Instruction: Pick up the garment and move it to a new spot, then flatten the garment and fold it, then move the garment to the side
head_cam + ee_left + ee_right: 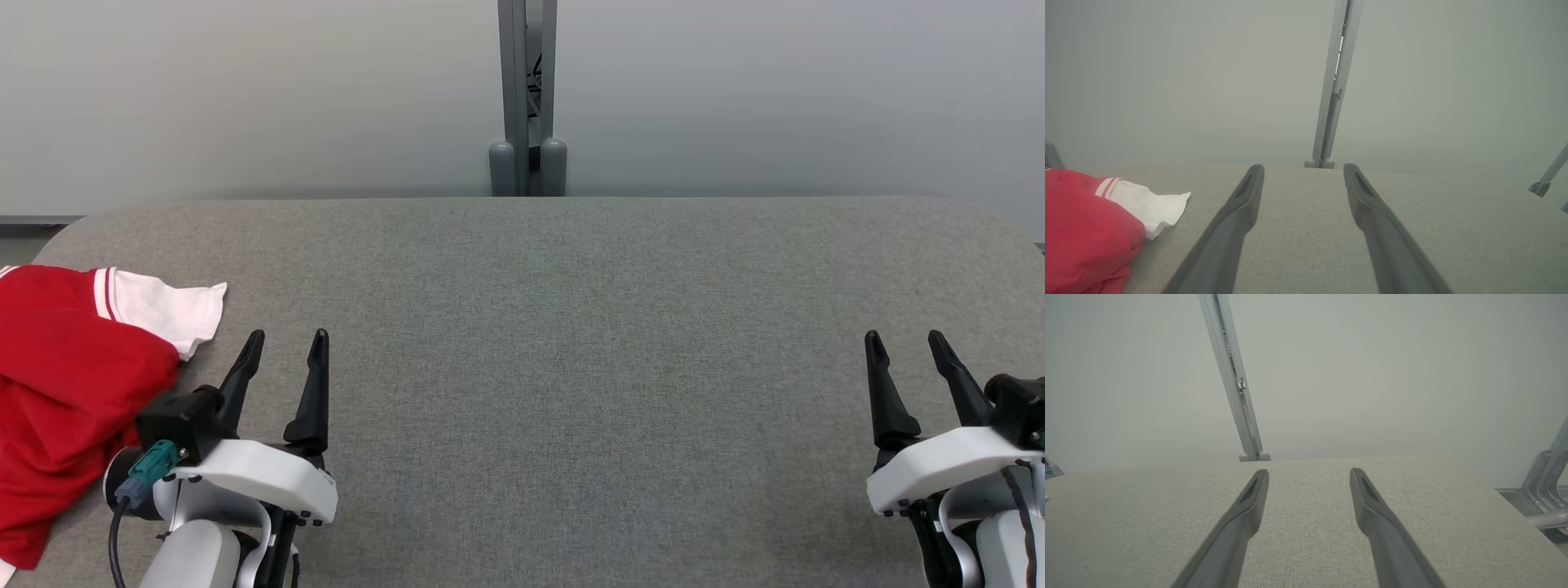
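1. One garment [65, 384]: red, with a white section [175, 314] joined to it by a striped band [102, 294]. It lies bunched on the grey desk [571, 367] at the lower left of the head frame. It runs out past the frame's left edge, so I cannot see its full extent.
2. Two tools, both empty.
   - The left tool [288, 336] has its fingers apart and sits at the lower left, just beside the garment's right edge.
   - The right tool [904, 336] also has its fingers apart and sits at the lower right, well apart from the garment.
3. Handling, as I judge it:
   - The cloth is soft, light and limp, and not fragile.
   - From a single pinch I expect it to sag and hang in folds.
   - On the woven desk cover it will probably drag and rumple rather than slide, so lifting should serve better than pulling.
4. Where to take hold, as I judge it:
   - The raised red fold [122, 359] nearest the left tool offers a ridge that the fingers can close around.
   - The white section lies thin and flat, so it is harder to get a finger under, and a pinch there may catch one layer only.
5. Progress: the first pick-up is not yet made. The broad grey stretch at the frame's centre looks a fair new spot.
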